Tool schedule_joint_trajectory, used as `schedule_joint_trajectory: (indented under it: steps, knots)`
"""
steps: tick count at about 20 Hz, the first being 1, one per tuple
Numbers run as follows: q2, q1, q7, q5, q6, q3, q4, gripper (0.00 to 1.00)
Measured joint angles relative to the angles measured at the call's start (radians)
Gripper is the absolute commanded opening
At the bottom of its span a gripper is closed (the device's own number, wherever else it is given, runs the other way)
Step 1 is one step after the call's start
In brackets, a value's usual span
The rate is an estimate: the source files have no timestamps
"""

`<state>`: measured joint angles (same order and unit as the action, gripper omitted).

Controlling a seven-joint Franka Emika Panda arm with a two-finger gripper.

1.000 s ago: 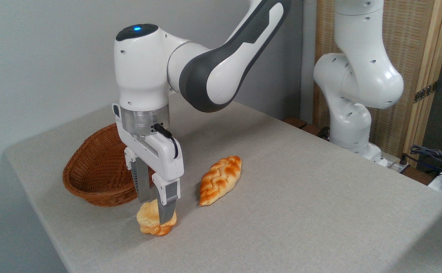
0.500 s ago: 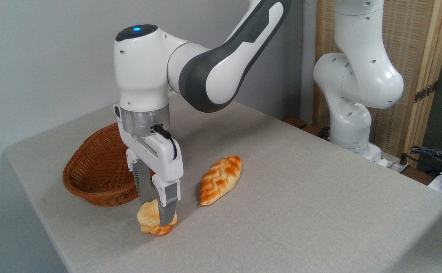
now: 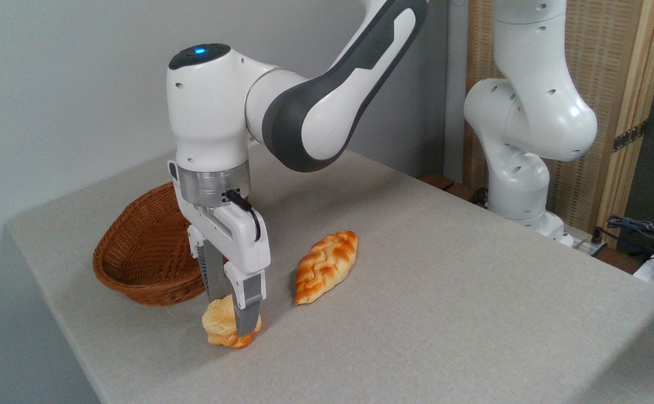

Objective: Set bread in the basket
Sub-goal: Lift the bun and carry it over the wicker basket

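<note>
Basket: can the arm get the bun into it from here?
Probably yes. The gripper is just starting to close its jaws on the bun, and the basket sits open right behind with nothing between.

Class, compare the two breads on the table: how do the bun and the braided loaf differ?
The bun is small, round and pale; the loaf is longer, braided and orange-glazed. The gripper is just starting to close on the bun; the loaf lies free. The bun sits nearer the basket. Both rest on the table, outside the basket.

Bread (image 3: 219,324): small, round, pale-golden, lumpy, orange-brown lower edge; on the desk, well in from its edges. Basket (image 3: 142,252): oval brown wicker, shallow, flared sides, upright with its opening facing up; just behind-left of the bread.
</note>
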<state>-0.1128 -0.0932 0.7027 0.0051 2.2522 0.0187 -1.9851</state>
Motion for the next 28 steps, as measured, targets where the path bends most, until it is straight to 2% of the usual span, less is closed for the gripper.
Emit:
schedule_joint_trajectory:
  steps: [14,17,20,21,25,26,27,28]
  knots:
    - [0.014,0.0,0.0,-0.003,0.0,0.0,0.015,0.54]
    - [0.049,-0.001,-0.005,-0.047,-0.001,0.01,0.043,0.54]
    - [0.081,-0.006,-0.093,-0.074,-0.002,0.065,0.072,0.56]
    - [0.085,-0.007,-0.136,-0.078,-0.002,0.091,0.081,0.6]
    - [0.079,-0.014,-0.288,-0.083,-0.002,0.202,0.09,0.6]
    - [0.069,-0.016,-0.316,-0.087,-0.002,0.227,0.09,0.71]
    - [0.056,-0.017,-0.338,-0.092,0.004,0.251,0.089,0.91]
    - [0.042,-0.017,-0.354,-0.094,0.016,0.267,0.089,1.0]
